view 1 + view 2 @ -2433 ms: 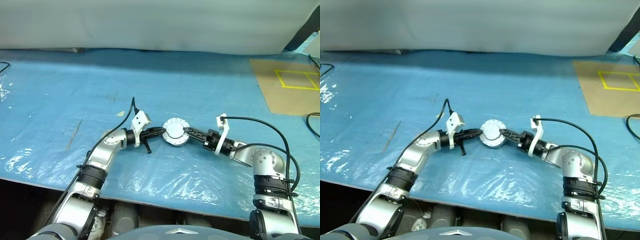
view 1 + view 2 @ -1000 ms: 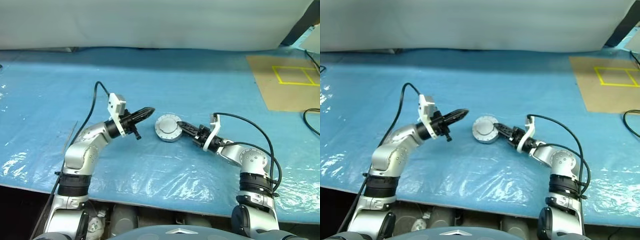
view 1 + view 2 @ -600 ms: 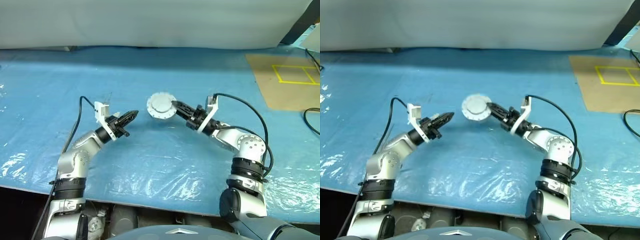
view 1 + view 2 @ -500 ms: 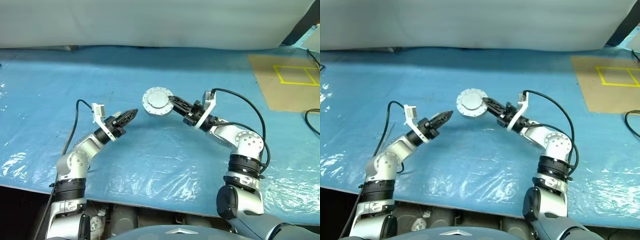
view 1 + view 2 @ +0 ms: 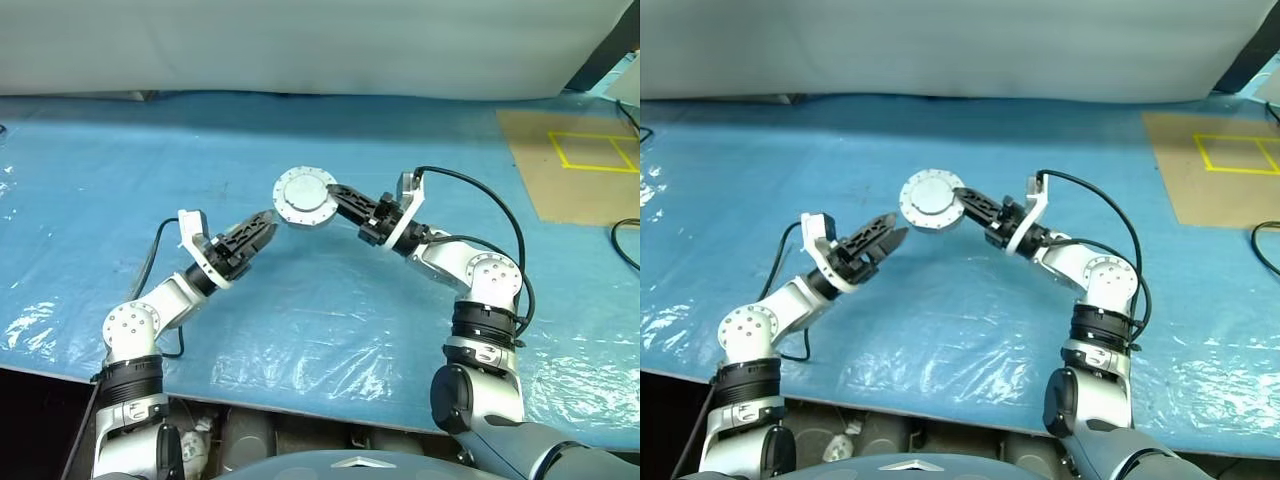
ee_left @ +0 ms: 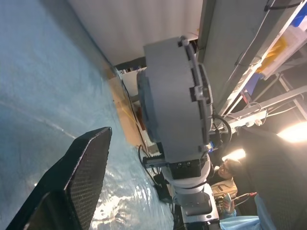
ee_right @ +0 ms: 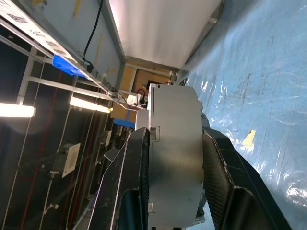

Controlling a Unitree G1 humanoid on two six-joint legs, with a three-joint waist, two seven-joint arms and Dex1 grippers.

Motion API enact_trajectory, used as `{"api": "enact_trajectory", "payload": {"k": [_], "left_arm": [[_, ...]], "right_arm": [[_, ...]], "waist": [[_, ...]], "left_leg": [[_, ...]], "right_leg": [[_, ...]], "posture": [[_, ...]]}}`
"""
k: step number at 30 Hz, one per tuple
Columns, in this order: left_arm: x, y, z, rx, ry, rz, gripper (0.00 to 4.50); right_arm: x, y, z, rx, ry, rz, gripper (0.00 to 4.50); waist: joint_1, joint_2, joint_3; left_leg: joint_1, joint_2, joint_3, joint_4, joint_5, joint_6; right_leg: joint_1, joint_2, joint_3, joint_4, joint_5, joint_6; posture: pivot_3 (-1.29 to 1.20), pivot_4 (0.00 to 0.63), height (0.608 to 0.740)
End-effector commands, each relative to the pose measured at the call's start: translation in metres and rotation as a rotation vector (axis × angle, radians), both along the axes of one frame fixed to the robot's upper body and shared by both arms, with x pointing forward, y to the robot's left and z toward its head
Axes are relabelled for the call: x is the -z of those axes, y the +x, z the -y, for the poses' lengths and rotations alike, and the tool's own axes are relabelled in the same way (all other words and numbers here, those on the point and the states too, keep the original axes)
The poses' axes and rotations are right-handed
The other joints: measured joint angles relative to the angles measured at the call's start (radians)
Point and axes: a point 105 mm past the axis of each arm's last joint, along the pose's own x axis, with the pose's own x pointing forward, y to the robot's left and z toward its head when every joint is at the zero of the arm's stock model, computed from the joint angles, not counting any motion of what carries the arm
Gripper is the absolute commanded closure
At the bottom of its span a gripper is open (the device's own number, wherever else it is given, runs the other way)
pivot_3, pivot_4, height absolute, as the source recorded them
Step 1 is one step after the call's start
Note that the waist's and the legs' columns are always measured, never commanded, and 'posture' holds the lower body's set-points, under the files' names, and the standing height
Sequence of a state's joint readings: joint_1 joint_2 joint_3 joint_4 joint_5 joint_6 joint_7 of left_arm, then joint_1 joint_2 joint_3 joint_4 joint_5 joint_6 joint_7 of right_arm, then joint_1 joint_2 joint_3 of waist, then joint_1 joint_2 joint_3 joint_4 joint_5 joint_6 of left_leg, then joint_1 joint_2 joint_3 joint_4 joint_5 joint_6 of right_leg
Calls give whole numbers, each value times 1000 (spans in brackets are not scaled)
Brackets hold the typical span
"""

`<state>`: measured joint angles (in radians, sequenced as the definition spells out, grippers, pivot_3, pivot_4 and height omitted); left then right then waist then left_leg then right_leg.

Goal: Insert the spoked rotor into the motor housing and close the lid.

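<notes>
Above the blue plastic-covered table, the right gripper holds the motor housing up in the air, its two black fingers pressed against the opposite flat faces of the round can. The housing is a short silver-grey metal cylinder with a smooth matte wall and a flanged rim set with small lugs or bolt heads around the edge; its flat closed face, with a small centre mark, turns toward the head camera. In the right wrist view it sits edge-on between the ribbed, dark finger pads, a thin seam running round its side.

The left gripper hangs just beside the housing on its left, apart from it, with its fingers spread and nothing between them. Its fingertips are black, tapered and finely textured. The left wrist view shows one broad, knurled finger in the foreground and the housing beyond it, side-on, thick and drum-like.

The table's sheet is glossy, wrinkled film, catching highlights near the front edge. A brown cardboard panel with a yellow taped square lies flat at the far right.
</notes>
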<state>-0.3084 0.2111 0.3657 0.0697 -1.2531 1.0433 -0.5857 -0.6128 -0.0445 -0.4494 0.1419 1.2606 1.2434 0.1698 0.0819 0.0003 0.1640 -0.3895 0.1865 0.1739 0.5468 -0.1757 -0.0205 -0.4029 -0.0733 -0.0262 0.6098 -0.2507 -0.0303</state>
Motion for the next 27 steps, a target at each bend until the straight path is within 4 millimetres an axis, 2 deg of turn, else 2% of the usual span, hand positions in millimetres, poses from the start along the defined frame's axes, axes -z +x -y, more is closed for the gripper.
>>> {"api": "enact_trajectory", "payload": {"k": [1,5,13,20,23,26,27], "left_arm": [[-14,5,6,7,-15,46,45],[-23,10,18,42,-31,73,45],[-29,22,42,69,-35,81,45],[-18,32,41,-15,30,93,45],[-15,34,37,-41,34,91,624],[-13,38,39,-69,66,85,1588],[-16,38,39,-72,41,96,1730]], "right_arm": [[-29,-6,-4,-42,72,103,3381],[-27,-8,-5,-49,62,103,3381],[-22,-8,-7,-46,34,99,3381],[-18,-6,-6,-30,21,87,3381],[-18,-6,-5,-28,20,87,3381],[-17,-7,-5,-29,15,86,3381],[-16,-7,-6,-32,10,86,3381]], "waist": [[2,0,0],[9,0,0],[15,0,0],[14,0,0],[14,0,0],[14,0,0],[14,0,0]], "left_leg": [[0,0,0,0,0,0],[-1,-1,-1,3,0,0],[-4,-1,-3,7,0,0],[-5,-1,-5,14,0,0],[-5,-1,-6,15,0,0],[-5,-1,-6,16,0,0],[-5,-1,-6,16,0,0]], "right_leg": [[0,0,0,0,0,0],[0,0,0,0,2,2],[0,0,0,2,2,3],[0,0,0,7,2,4],[0,0,0,8,2,4],[0,0,0,9,2,4],[0,0,0,9,2,4]], "posture": [[0,150,740],[0,150,740],[0,150,740],[0,150,740],[0,150,740],[0,150,740],[0,150,740]]}}
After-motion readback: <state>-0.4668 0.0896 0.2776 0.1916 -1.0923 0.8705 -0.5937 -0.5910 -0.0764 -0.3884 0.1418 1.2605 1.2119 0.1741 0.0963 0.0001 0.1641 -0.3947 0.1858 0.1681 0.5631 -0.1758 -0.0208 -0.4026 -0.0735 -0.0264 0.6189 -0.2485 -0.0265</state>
